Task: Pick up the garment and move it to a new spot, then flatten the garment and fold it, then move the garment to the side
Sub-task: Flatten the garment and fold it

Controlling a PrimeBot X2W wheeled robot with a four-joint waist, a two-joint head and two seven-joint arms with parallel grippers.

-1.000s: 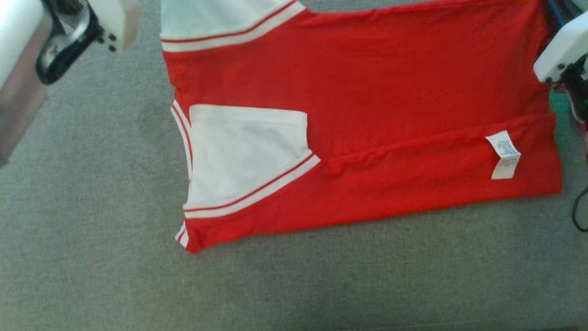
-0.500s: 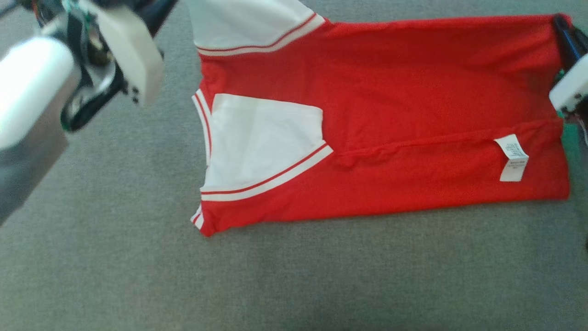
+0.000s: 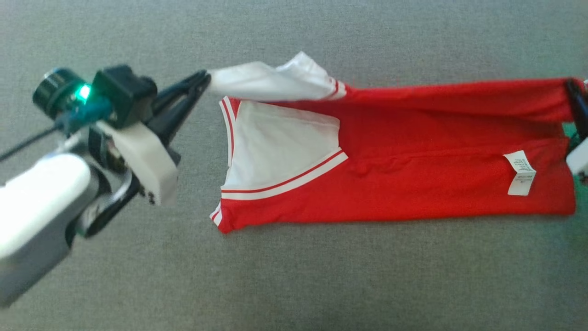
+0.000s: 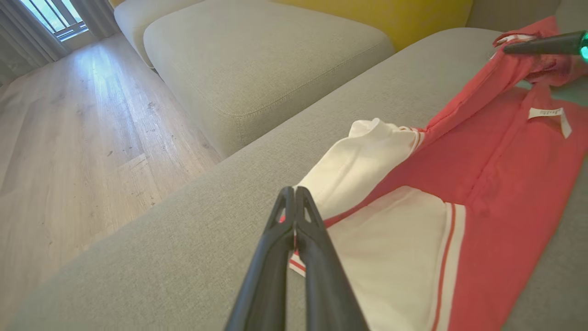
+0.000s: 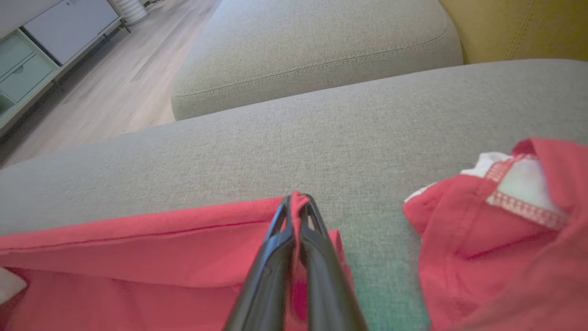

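The garment (image 3: 413,151), a red shirt with white sleeves and a white label (image 3: 520,172), lies lengthwise on the grey sofa seat (image 3: 294,276). My left gripper (image 3: 204,80) is shut on the white far sleeve, which it holds lifted off the seat. At the far right my right gripper (image 3: 572,89) is shut on the red hem corner, also raised. In the left wrist view the shut fingers (image 4: 294,197) pinch the sleeve's edge over the garment (image 4: 496,184). In the right wrist view the gripper (image 5: 297,202) clamps a red fold of the garment (image 5: 138,248).
A bunched red cloth with white trim (image 5: 505,220) lies just right of my right gripper. Another grey cushion (image 4: 266,59) and a yellow one (image 4: 390,14) stand beyond the seat. Wood floor (image 4: 69,128) drops off past the seat's edge.
The head camera has shifted. Both grippers have lifted the garment's far edge and drawn it toward the near edge, so the flat red body looks narrower and the far sleeve hangs raised.
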